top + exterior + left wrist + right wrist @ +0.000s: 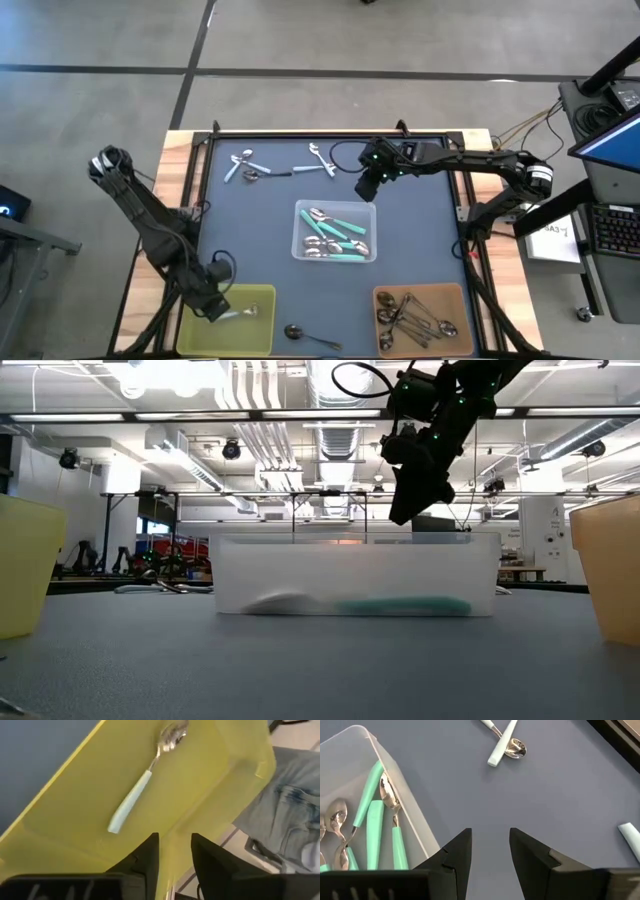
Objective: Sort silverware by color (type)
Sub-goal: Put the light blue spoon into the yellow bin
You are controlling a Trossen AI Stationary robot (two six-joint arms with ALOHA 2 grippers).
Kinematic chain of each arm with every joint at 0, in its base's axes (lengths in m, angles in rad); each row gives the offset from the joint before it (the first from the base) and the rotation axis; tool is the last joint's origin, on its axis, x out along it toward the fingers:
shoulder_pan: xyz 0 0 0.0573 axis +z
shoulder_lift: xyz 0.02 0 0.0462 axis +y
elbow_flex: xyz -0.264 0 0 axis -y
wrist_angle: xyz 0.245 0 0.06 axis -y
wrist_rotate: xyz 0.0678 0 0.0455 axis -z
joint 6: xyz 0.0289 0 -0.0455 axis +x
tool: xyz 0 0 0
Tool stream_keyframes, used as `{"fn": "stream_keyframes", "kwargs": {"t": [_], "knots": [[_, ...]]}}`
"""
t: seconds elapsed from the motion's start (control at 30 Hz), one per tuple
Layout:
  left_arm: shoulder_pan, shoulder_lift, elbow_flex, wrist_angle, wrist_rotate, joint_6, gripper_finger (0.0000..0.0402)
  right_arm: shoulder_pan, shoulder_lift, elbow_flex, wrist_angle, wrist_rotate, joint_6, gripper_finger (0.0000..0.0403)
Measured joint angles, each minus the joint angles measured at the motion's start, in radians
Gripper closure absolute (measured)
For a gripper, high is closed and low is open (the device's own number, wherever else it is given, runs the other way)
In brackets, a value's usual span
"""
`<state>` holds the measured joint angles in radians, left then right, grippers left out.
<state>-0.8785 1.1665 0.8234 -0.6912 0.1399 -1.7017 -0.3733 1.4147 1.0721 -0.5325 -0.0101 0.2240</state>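
Observation:
Several teal-handled spoons (338, 238) lie in the clear bin (300, 208) at mid-table. One pale-handled spoon (142, 782) lies flat in the yellow bin (262, 292) at the near left. Dark metal spoons (412, 315) fill the brown bin (460, 292). Loose pale-handled spoons lie on the far part of the mat (245, 165) (320, 160). One dark spoon (305, 334) lies near the front edge. My left gripper (175, 852) hovers open over the yellow bin. My right gripper (490, 847) hangs open above the mat, just past the clear bin's far right corner.
The dark mat (420, 230) sits inside a raised black frame. In the low view the clear bin (355, 575) stands between the yellow bin (20, 560) and the brown bin (610, 565). A person's jeans (290, 805) show beyond the table's near left corner.

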Motion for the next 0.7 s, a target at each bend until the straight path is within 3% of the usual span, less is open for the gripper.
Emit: {"fn": "stream_keyframes", "kwargs": {"t": [0.17,0.33,0.5,0.6,0.7], "knots": [[0.055,-0.020,0.001,-0.051,-0.073,0.178,0.0287,0.000,0.000,0.010,-0.001,0.000,0.004,0.0280],[0.231,-0.034,0.001,-0.198,-0.107,0.489,0.0286,0.000,0.000,0.056,0.000,0.000,0.004,0.0280],[0.538,-0.035,0.001,-0.277,-0.155,0.949,0.0291,0.000,0.000,0.097,0.050,0.000,0.004,0.0280],[0.780,-0.029,0.001,-0.220,-0.158,1.236,0.0294,0.000,0.000,0.117,0.070,0.000,0.004,0.0280],[1.044,-0.010,0.001,-0.093,-0.158,1.406,0.0297,0.000,0.000,0.131,0.078,0.000,0.004,0.0280]]}}
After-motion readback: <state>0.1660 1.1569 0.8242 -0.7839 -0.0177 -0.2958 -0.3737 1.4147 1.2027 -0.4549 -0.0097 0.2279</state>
